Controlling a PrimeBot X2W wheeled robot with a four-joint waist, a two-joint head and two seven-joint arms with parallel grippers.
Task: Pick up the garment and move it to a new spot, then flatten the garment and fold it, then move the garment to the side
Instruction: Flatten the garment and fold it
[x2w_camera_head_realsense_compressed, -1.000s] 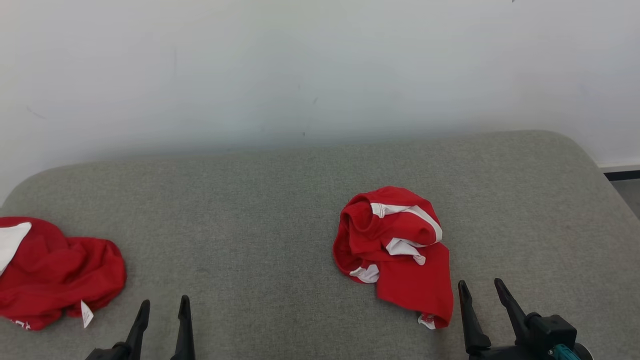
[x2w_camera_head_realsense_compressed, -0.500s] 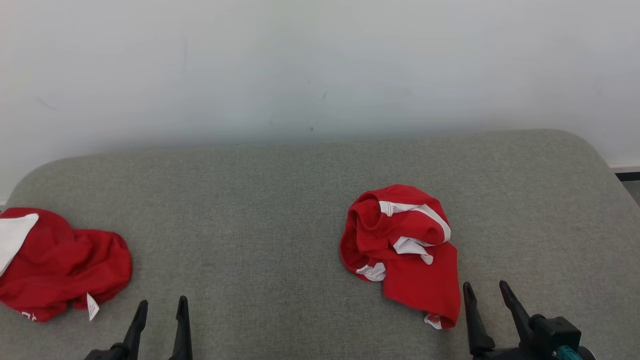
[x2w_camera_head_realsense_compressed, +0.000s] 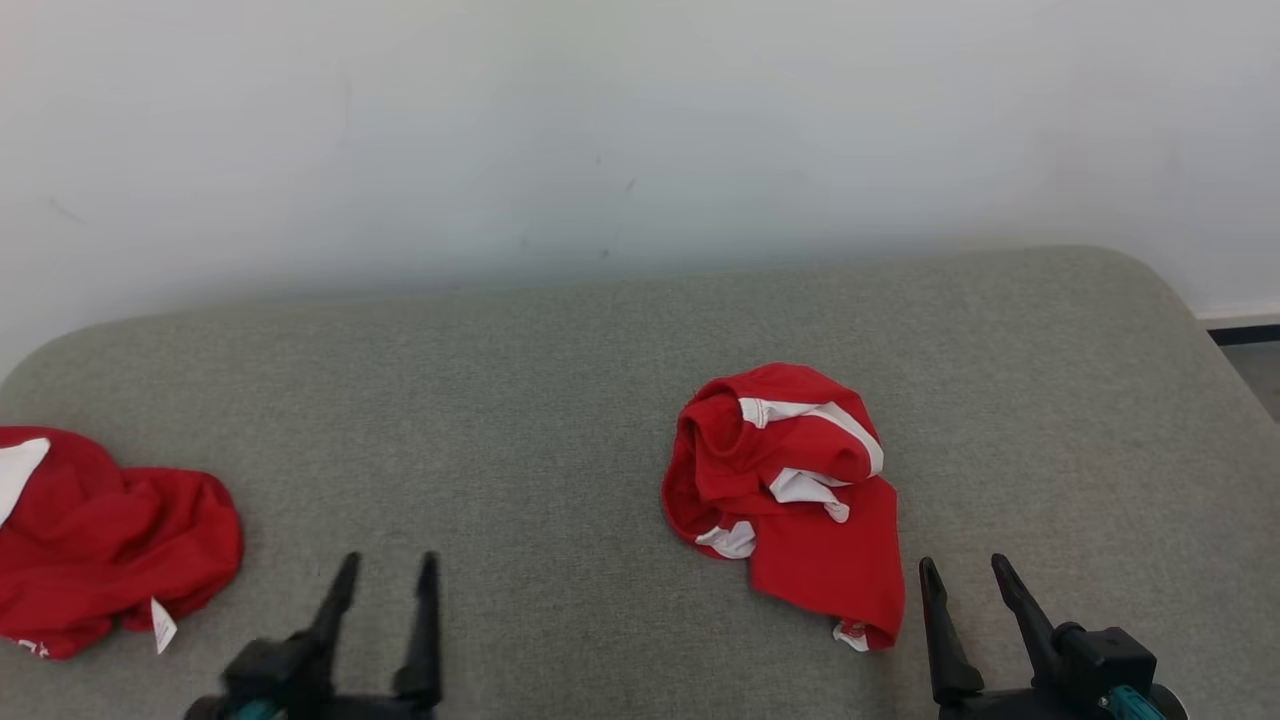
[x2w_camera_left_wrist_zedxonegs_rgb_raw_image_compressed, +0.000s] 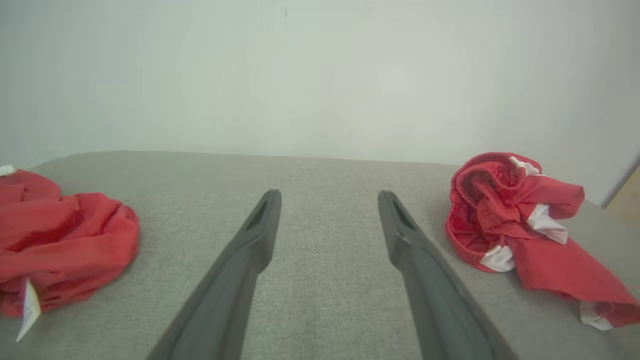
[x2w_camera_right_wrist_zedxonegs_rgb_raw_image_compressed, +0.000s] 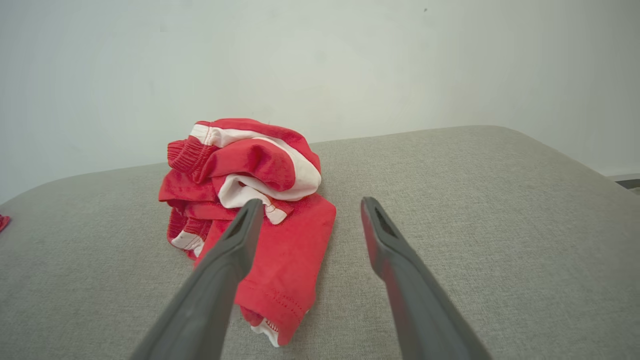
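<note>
Head view: a grey padded surface (x2w_camera_head_realsense_compressed: 560, 400) set against a white wall (x2w_camera_head_realsense_compressed: 640, 120). A crumpled red heap w/ a white panel (x2w_camera_head_realsense_compressed: 18, 470) and a small white tag (x2w_camera_head_realsense_compressed: 162, 625) lies at the near left and is partly cut off by the frame edge. It is prob. a jersey, but no lettering can be read. The garment, a second red heap (x2w_camera_head_realsense_compressed: 790, 490) w/ white trim and a ribbed band, sits right of centre, well apart from the first.

The left gripper (x2w_camera_head_realsense_compressed: 390, 560) is at the near edge, its jaws spread wide w/ nothing between them. It is near the first heap's right side but not touching. The right gripper (x2w_camera_head_realsense_compressed: 962, 562), at the near right, is likewise spread and empty, just beside the second heap's near corner.

Risks, as judgement:
- The two red heaps look alike, so the wrong one could get picked, esp. by the left gripper.
- The garment is bunched, so a pinch may catch only one layer or the trim, and the fabric could slip mid-lift.
- The other heap lies close to the left edge of the surface, so a drag could pull it off.
</note>
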